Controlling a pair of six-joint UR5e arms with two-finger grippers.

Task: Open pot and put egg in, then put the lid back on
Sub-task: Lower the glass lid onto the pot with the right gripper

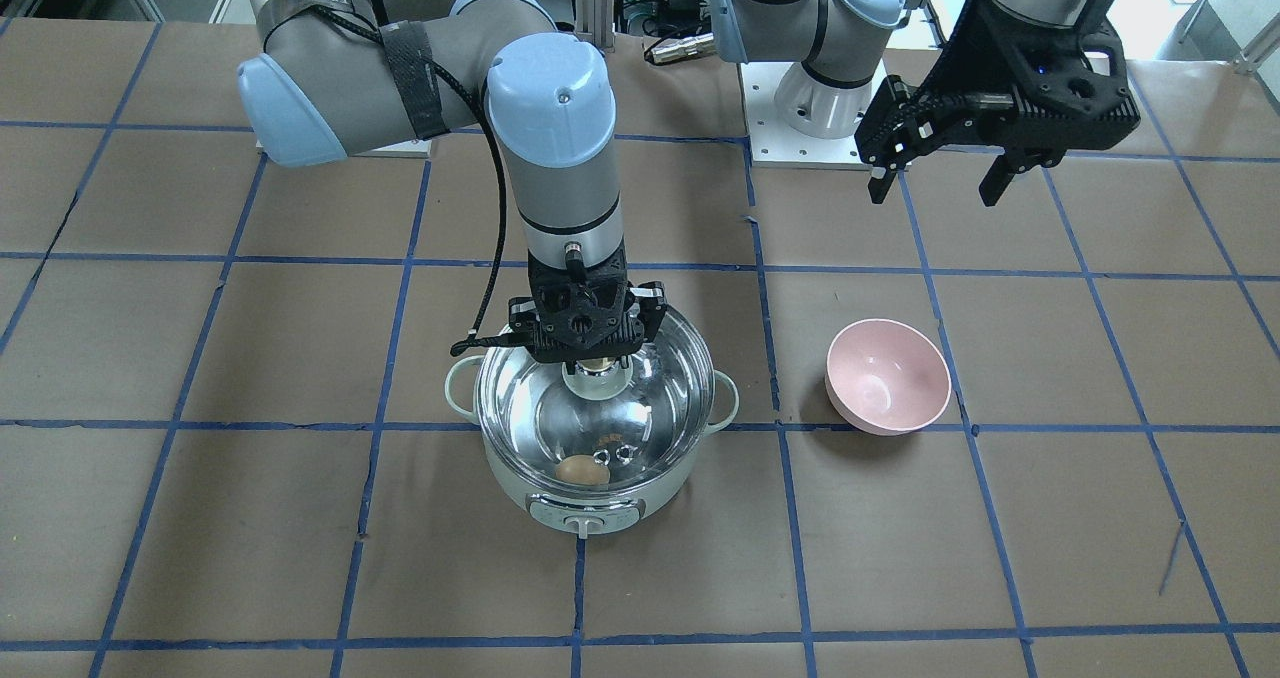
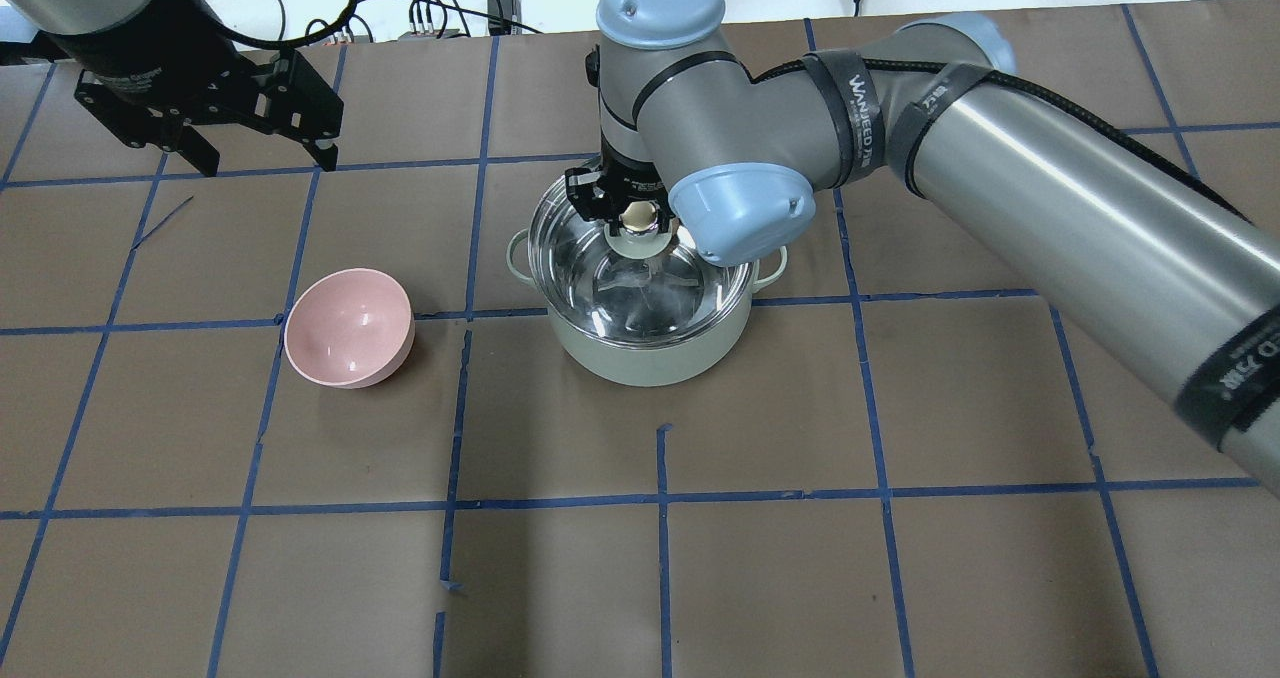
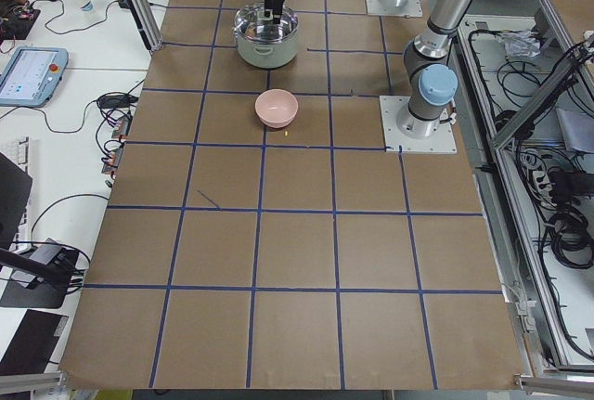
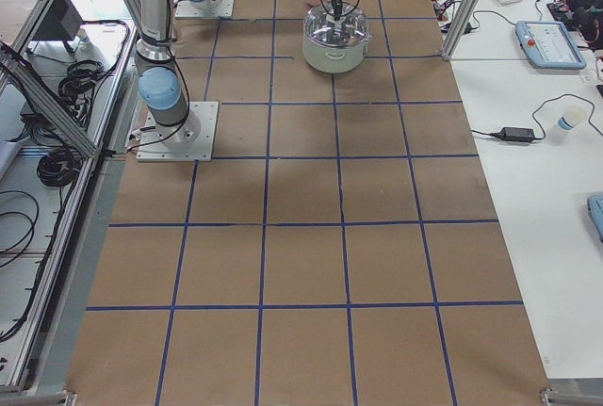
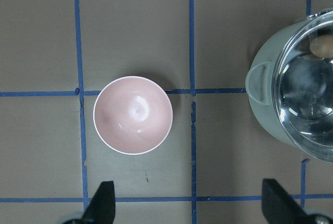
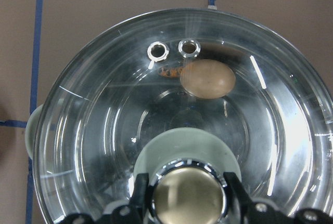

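The pale mint-green pot [image 1: 590, 506] stands mid-table, its control knob facing the front camera. The clear glass lid [image 1: 655, 398] lies on its rim. The brown egg [image 1: 581, 471] lies inside on the steel floor and shows through the glass in the right wrist view [image 6: 208, 78]. My right gripper [image 1: 597, 361] comes straight down over the pot, its fingers [image 6: 139, 195] closed on either side of the lid's cream-topped knob [image 6: 186, 193]. My left gripper [image 1: 940, 183] hangs open and empty, high above the table, off to the pot's side beyond the pink bowl.
A pink bowl [image 1: 887, 375] stands empty on the table beside the pot, under the left wrist camera [image 5: 133, 115]. The table is brown with blue tape grid lines. The right arm's wrist [image 2: 740, 208] overhangs the pot's right side.
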